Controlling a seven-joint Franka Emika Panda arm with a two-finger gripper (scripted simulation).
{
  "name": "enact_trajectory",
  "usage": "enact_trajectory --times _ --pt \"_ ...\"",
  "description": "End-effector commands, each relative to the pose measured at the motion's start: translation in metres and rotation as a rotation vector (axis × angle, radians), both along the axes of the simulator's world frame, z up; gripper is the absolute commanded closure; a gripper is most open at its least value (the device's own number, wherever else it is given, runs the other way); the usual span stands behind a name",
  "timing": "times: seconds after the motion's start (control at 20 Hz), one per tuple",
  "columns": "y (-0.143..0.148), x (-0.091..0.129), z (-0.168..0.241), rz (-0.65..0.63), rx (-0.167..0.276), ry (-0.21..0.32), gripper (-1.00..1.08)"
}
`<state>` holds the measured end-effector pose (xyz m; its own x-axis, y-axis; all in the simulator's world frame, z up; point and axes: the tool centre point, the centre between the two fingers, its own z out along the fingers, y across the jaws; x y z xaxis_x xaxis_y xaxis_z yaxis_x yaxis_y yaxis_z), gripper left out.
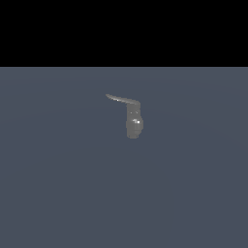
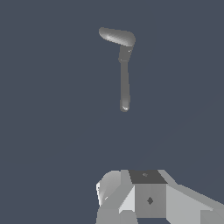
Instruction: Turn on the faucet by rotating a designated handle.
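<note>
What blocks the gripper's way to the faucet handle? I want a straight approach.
Only the faucet itself does. In the wrist view bare grey floor and then the faucet's long spout and body lie between the gripper and the handle atop the faucet. The exterior view shows the faucet standing alone.

Exterior view faces faucet (image 1: 133, 122) side-on, wrist view from above

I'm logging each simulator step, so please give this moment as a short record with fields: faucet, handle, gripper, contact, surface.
faucet: small grey glossy fixture, standing upright on the floor
handle: thin tapering lever, projecting from the faucet's top toward the exterior view's left
gripper: partly seen in the wrist view only; open or shut cannot be told
contact: none; gripper apart from the faucet
surface: plain blue-grey floor
</note>
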<state>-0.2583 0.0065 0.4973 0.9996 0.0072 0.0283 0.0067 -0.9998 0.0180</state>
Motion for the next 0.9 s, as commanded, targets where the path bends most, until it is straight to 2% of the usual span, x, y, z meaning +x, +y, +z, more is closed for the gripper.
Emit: enact_trajectory --times 0.0,0.4,0.85 --pt "0.0 0.0 0.0 0.0 0.0 0.0 1.08" --pt "-0.0072 0.0021 -0.0006 -0.045 -0.031 -0.009 1.08" --pt "-0.0073 0.0037 -0.0007 -0.051 -0.03 -0.01 1.08"
